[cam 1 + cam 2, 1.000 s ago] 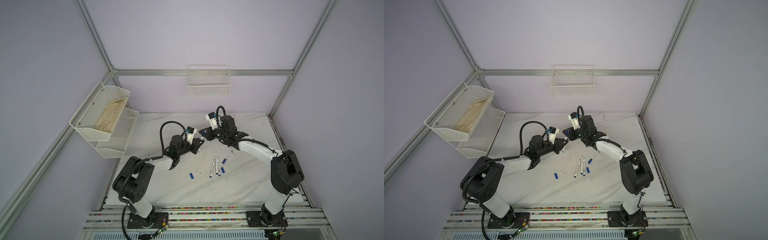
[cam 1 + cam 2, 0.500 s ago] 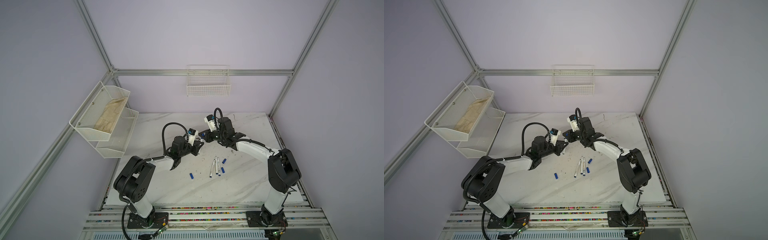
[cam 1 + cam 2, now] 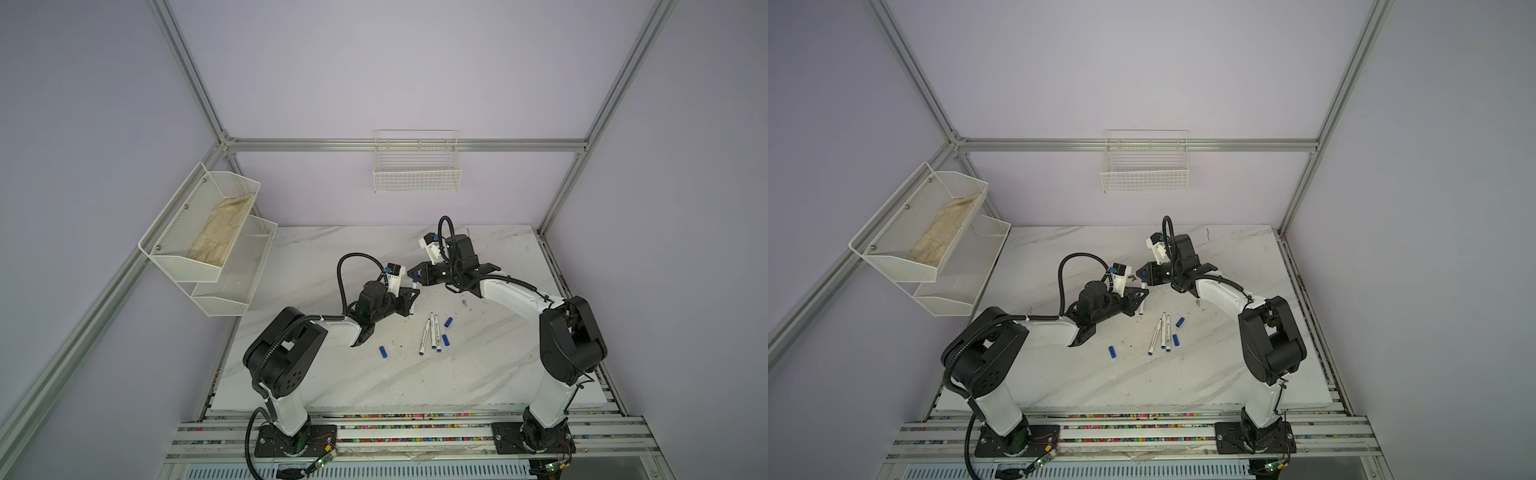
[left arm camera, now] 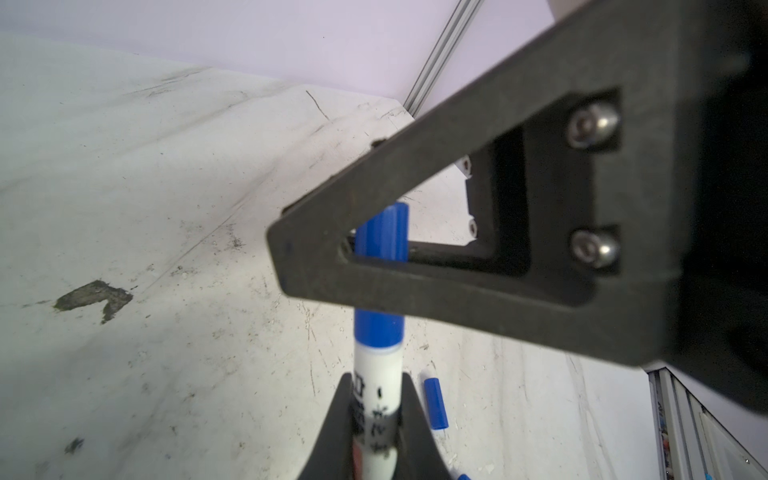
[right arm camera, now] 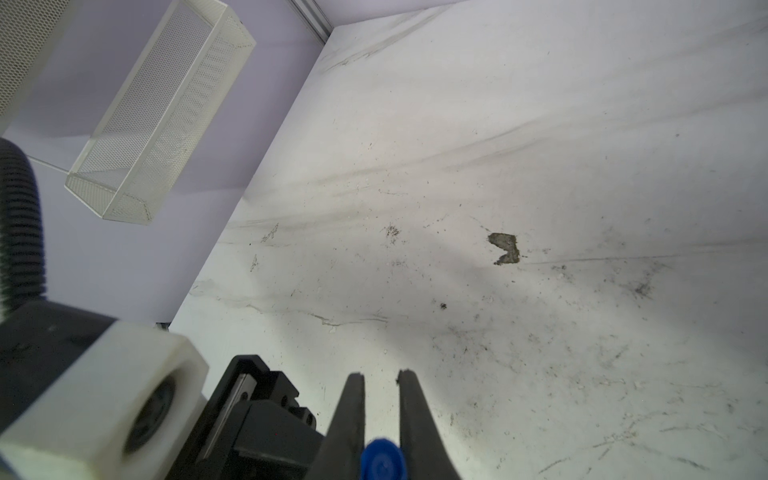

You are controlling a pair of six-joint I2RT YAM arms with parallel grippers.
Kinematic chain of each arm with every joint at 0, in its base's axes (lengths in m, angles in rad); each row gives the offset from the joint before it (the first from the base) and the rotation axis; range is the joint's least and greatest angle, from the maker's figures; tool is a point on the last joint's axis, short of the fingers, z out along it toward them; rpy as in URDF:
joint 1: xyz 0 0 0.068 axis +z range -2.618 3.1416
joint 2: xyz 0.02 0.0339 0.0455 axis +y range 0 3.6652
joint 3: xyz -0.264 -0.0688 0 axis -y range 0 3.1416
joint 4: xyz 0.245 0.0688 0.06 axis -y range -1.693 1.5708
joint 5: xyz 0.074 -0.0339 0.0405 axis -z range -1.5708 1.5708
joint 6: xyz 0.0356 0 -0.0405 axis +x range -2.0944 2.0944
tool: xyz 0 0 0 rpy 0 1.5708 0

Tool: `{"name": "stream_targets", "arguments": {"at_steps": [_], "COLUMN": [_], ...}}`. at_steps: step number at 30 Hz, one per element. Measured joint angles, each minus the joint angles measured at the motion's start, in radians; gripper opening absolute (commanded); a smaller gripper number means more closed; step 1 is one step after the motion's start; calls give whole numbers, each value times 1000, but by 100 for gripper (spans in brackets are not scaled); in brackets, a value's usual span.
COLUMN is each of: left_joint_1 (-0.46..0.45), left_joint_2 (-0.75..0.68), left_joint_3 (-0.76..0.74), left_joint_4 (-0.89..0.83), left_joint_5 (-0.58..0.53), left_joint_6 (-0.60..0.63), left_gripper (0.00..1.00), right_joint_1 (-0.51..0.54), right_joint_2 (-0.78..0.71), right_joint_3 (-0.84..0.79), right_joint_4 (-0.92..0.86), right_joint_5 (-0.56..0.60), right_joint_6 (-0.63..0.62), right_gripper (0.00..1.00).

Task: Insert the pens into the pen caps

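My left gripper [image 4: 376,384] clamps the pen [image 4: 377,361] by its white barrel, while my right gripper [image 5: 380,378] pinches the blue cap [image 4: 379,328] sitting on its tip, above the table [image 4: 166,208].

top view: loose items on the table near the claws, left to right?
lone pen cap → three pens lying close together → two pen caps, too nearly in line to rank against each other.
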Motion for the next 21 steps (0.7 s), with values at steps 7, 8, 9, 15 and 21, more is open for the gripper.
{"name": "stream_targets", "arguments": {"at_steps": [7,8,9,15,21], "left_joint_1": [11,13,14,41,132], "left_joint_2": [22,27,31,34,82], "left_joint_3": [-8,-8,-8,-3,152], "left_joint_4": [72,74,72,-16,-345], "left_joint_5": [-108,-116,-122,-108,-30], "left_joint_6": [-81,-93,-96,-103,-91], "left_gripper": [0,0,0,0,0], "right_joint_1": [-37,-45,-51,-77,-77], "right_joint_2": [-31,-45,-62,-189,-196], "right_joint_3": [0,-3,-8,-39,-56], "right_joint_4": [-10,1,13,60,60], "right_joint_5": [-10,-5,1,87,160], "right_joint_6": [74,85,98,140,163], "right_gripper": [59,59,59,57,55]}}
